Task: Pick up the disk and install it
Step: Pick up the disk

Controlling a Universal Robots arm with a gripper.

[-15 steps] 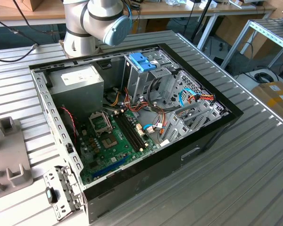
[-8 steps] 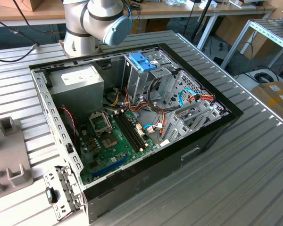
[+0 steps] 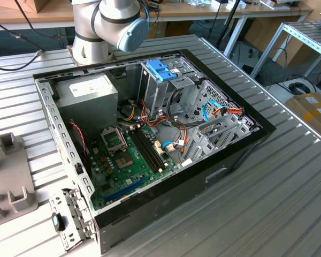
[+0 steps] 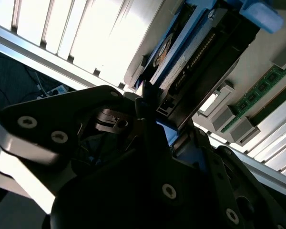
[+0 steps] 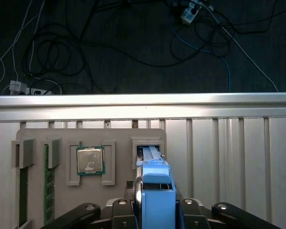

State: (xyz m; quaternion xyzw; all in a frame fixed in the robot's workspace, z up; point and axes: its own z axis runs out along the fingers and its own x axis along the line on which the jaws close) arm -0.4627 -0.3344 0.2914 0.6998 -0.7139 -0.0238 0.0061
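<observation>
jaws: apparently clamping one disk [image 5: 156, 188]; tray [image 5: 62, 136]: one processor [image 5: 90, 160]

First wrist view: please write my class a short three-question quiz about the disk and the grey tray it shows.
1. True or false: the disk already sits inside the computer case.
2. In the first wrist view, what lies in the grey tray, in the pocket beside the disk? A) a processor chip B) a fan C) a screwdriver
3. Fill in: the gripper is closest to the ____.
Key: 1 false, its far end is at a tray slot; 2 A; 3 disk.
</observation>
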